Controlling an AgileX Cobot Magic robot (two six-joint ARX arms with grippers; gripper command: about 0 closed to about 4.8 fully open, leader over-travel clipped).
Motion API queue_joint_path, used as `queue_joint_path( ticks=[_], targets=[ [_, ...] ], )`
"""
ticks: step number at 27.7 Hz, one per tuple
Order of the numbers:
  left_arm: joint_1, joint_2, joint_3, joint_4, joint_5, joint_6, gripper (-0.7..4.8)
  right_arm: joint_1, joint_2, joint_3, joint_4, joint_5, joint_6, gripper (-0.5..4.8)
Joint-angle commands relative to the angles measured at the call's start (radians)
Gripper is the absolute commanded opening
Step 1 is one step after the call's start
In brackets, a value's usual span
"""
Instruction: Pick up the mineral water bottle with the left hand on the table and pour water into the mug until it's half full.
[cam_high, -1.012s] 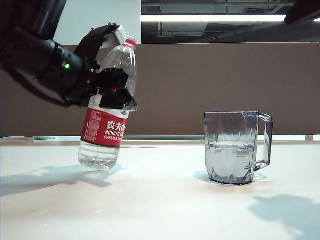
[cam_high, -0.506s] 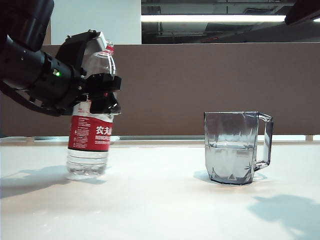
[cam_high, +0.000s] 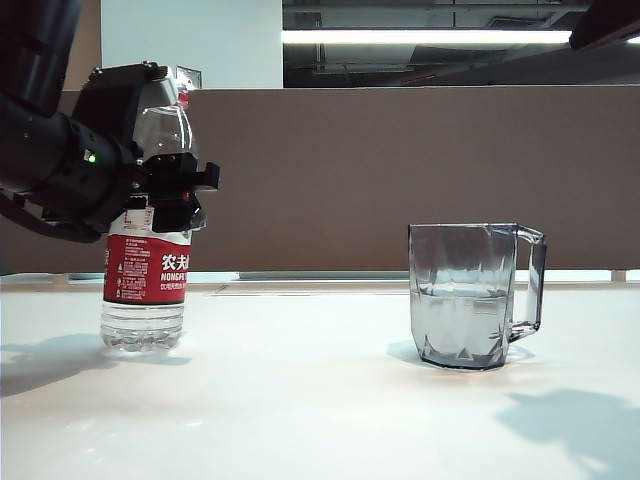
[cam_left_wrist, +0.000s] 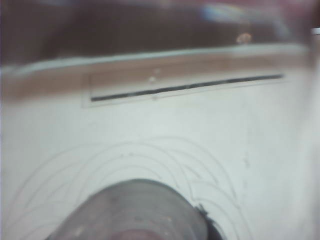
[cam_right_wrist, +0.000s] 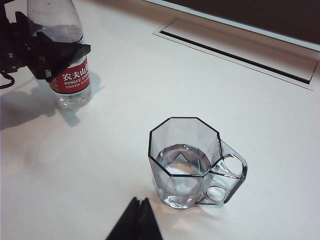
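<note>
The bottle (cam_high: 146, 255) is standing upright at the left of the exterior frame, its base resting on the white table (cam_high: 320, 400). Your left gripper (cam_high: 165, 170) is clamping it above the red label. The mug (cam_high: 470, 295) is sitting right of centre, well apart from the bottle, handle pointing right, with water (cam_high: 455, 320) filling roughly half of it. Your right gripper (cam_right_wrist: 135, 222) is hovering near the mug, its dark fingertips lying together in a narrow point, holding nothing.
</note>
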Motion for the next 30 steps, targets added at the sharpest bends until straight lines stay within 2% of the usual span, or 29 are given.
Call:
queue_joint_path(
  ticks=[1,13,19,20,23,24,28,30],
  targets=[
    [-0.002,-0.005,-0.002,-0.006,-0.003,0.001,2.41,0.000,-0.002,0.005,0.016,-0.005,0.003,-0.02],
    [-0.003,-0.005,-0.001,-0.011,-0.002,0.001,2.41,0.000,-0.002,0.005,0.016,-0.009,0.003,-0.02],
    [-0.003,-0.005,-0.001,-0.008,0.111,0.005,2.45,0.000,-0.002,0.005,0.016,-0.009,0.003,-0.02],
    [-0.003,-0.005,-0.001,-0.009,0.127,0.005,2.64,0.000,-0.002,0.005,0.016,-0.009,0.004,-0.02],
    [-0.003,-0.005,-0.001,-0.009,0.139,0.006,4.18,0.000,-0.002,0.005,0.016,-0.009,0.003,-0.02],
    [-0.003,-0.005,-0.001,-0.008,0.139,0.008,4.40,0.000,-0.002,0.005,0.016,-0.009,0.003,-0.02],
    [-0.003,-0.005,-0.001,-0.009,0.140,0.008,4.47,0.000,-0.002,0.005,0.016,-0.009,0.003,-0.02],
    [-0.003,-0.006,-0.001,-0.009,0.140,0.008,4.79,0.000,-0.002,0.005,0.016,-0.009,0.003,-0.02]
  ],
)
